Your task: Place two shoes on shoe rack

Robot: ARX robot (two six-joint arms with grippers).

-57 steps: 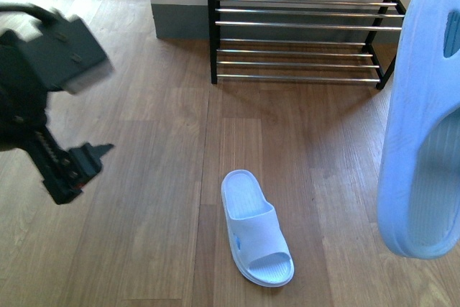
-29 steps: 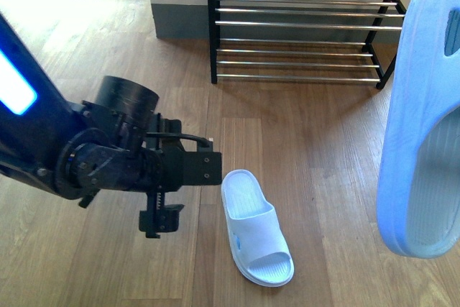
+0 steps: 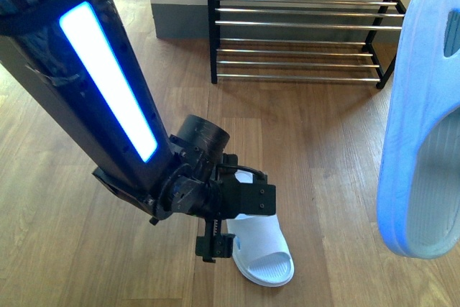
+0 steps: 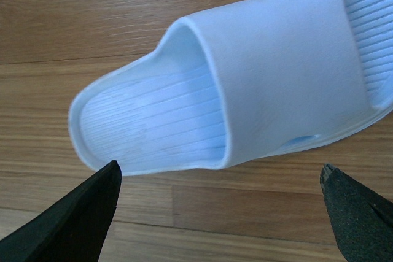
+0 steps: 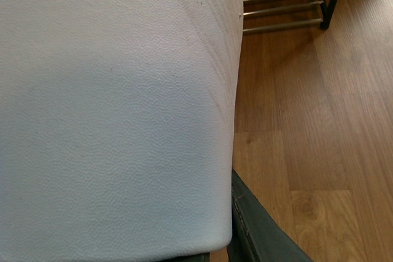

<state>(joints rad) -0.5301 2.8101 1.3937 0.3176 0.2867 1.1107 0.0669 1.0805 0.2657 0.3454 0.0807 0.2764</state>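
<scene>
On floor (image 3: 338, 199): pale blue ribbed slide (image 3: 266, 249); twin (image 3: 420, 141) (same colour) held aloft.

First sandal (image 3: 269, 257) lay on the floor (image 3: 338, 149), near side, centre. Left gripper (image 3: 213, 246) sat over its far end. Rack (image 3: 302, 26) stood behind, at the floor's far edge. Second sandal (image 3: 420, 106) hung right, off the floor.

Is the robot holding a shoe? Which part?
Yes. The right gripper holds a blue sandal, seemingly by its strap end. The left gripper holds nothing.
</scene>
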